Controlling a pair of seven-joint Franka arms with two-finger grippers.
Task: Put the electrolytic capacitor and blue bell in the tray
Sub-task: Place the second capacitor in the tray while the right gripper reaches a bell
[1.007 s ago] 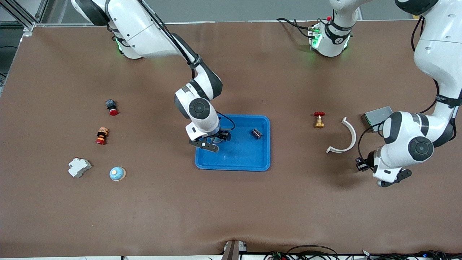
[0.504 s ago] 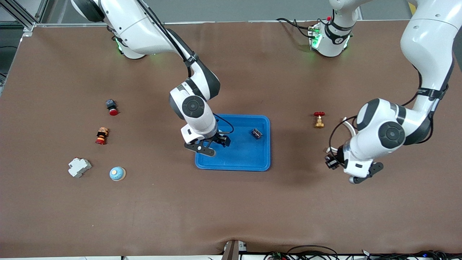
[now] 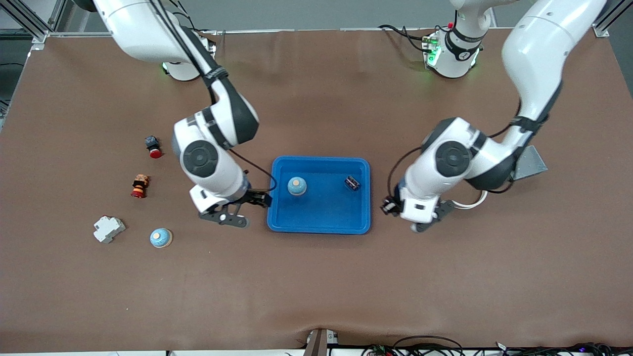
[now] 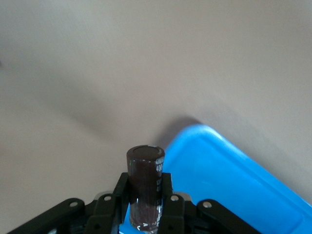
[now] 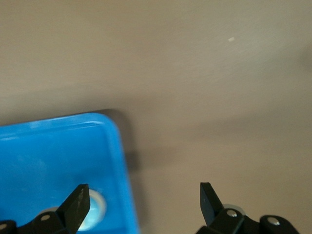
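Note:
The bright-blue tray (image 3: 321, 222) lies mid-table. A blue bell (image 3: 296, 186) stands in it, and a small dark component (image 3: 352, 183) lies in it toward the left arm's end. My right gripper (image 3: 258, 199) is open and empty over the table, beside the tray's rim at the right arm's end. Its wrist view (image 5: 141, 195) shows the tray corner (image 5: 48, 156) and the bell (image 5: 92, 217). My left gripper (image 3: 389, 206) is over the table beside the tray's other end, shut (image 4: 145, 197) on a dark cylindrical electrolytic capacitor (image 4: 145, 175), with the tray corner (image 4: 229, 180) just ahead.
A second blue bell (image 3: 160, 238), a white-grey block (image 3: 109, 229), an orange-and-red part (image 3: 139, 186) and a red-capped button (image 3: 153, 146) lie toward the right arm's end. A grey metal box (image 3: 530, 163) and a white curved piece (image 3: 472, 203) show past the left arm.
My right gripper has drawn out of the tray toward the right arm's end, leaving the blue bell standing in it. My left gripper has moved toward the tray with the capacitor.

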